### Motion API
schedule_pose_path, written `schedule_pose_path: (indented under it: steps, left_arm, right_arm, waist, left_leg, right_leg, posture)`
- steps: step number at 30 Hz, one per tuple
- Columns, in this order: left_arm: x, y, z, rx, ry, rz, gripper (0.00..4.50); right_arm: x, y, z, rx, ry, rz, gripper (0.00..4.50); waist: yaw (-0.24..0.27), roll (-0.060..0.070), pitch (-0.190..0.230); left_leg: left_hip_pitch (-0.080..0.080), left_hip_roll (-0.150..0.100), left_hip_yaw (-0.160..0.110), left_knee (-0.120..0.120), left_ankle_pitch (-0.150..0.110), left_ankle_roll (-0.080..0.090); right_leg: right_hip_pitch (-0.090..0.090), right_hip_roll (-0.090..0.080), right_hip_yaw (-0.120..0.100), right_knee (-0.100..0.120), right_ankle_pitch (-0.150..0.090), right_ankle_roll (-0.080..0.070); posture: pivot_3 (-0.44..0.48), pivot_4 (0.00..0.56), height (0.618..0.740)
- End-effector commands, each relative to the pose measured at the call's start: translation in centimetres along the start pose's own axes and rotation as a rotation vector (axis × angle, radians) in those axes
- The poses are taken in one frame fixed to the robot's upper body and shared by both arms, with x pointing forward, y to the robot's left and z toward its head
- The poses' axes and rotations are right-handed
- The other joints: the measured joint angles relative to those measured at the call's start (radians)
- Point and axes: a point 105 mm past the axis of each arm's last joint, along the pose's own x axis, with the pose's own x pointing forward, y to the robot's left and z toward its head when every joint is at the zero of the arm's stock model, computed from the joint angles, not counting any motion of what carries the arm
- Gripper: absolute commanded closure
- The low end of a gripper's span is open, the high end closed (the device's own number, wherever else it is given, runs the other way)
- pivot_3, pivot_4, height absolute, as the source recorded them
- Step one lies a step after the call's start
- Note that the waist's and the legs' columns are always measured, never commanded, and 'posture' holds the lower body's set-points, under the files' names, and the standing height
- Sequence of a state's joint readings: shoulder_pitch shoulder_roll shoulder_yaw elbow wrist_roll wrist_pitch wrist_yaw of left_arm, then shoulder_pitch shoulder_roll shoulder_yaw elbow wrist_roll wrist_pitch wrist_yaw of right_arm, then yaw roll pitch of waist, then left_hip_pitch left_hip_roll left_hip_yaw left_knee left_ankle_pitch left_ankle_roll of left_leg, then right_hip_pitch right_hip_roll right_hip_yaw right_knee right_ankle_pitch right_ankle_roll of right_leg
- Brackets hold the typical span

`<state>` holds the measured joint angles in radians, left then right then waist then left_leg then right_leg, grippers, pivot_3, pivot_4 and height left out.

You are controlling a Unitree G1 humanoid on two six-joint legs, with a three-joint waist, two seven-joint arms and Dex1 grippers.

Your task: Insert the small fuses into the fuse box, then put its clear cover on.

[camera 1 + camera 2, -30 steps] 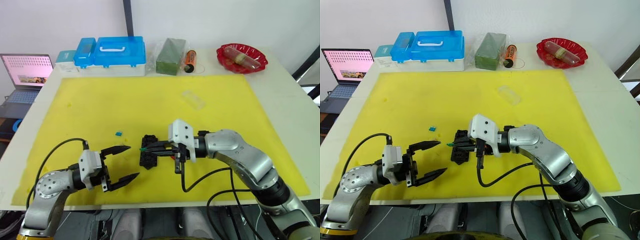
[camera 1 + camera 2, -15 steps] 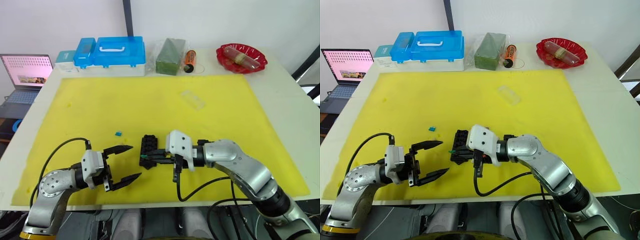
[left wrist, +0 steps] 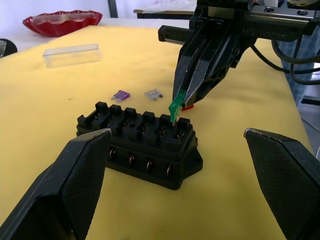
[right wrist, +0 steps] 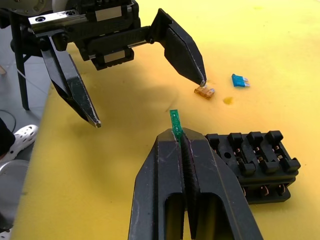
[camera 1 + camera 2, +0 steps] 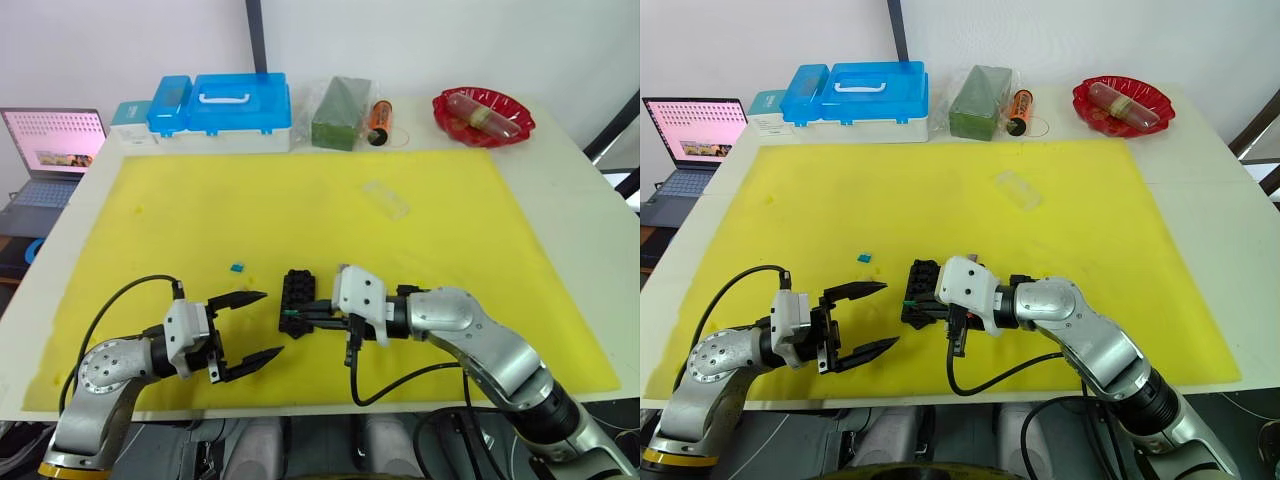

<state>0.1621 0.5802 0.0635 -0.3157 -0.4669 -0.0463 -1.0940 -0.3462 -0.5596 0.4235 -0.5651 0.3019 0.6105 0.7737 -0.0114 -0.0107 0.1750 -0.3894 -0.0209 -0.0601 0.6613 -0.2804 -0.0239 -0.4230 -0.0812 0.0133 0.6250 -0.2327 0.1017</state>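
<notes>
Between the two sets of jaws, on the yellow mat (image 5: 300, 215), sits the fuse box (image 5: 295, 302), black, slots up, none filled as far as visible. Right jaws (image 5: 288, 313) pinched together on the green fuse (image 3: 174, 109), blades pointing down at the box's end nearest the robot, tip at or just above a slot; contact can't be judged. Left jaws (image 5: 262, 324) spread wide apart, nothing in them, hovering low w/ the box straight ahead of the tips and well clear.

Just beyond the left jaws' upper tip: blue fuse (image 5: 237, 268) flat on the mat; orange fuse (image 4: 204, 91) close beside that same tip in the right wrist view. Behind the box as seen from the left wrist: purple fuse (image 3: 120, 95) and grey fuse (image 3: 153, 93) side by side, apart from each other, plus a bit of red fuse (image 3: 187, 106) peeking under the right jaws.

Well beyond the right jaws, mid-mat: clear cover (image 5: 386, 198), lying alone.

Far edge of the worktop (image 5: 590, 210), well apart from both jaws: blue-lidded case (image 5: 240, 110), smaller blue box (image 5: 168, 106) beside it, wrapped green block (image 5: 341, 113), orange cylinder (image 5: 378, 122), red bowl (image 5: 484, 116). Off the worktop past the left arm: laptop (image 5: 52, 150), screen lit.
</notes>
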Motion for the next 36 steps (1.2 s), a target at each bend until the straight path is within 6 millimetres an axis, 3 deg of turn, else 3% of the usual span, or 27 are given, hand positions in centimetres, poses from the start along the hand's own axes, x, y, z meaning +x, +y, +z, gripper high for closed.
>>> schedule_pose_path:
  steps: [1,36]
  left_arm:
    - [0.1,-0.1,0.8,0.019,-0.016,-0.006,0.03]
    - [0.1,0.1,0.4,0.015,-0.010,-0.003,0.03]
  right_arm:
    - [0.1,0.4,0.8,-0.025,-0.033,0.006,4.50]
    - [0.3,0.5,-0.5,-0.012,-0.015,0.014,4.50]
  waist:
    - [0.000,0.000,0.000]
    - [0.000,0.000,0.000]
  left_leg:
    - [0.000,0.000,0.000,0.000,0.000,0.000]
    - [0.000,0.000,0.000,0.000,0.000,0.000]
  right_leg:
    - [0.000,0.000,0.000,0.000,0.000,0.000]
    - [0.000,0.000,0.000,0.000,0.000,0.000]
  posture:
    - [0.000,0.150,0.740]
    - [0.000,0.150,0.740]
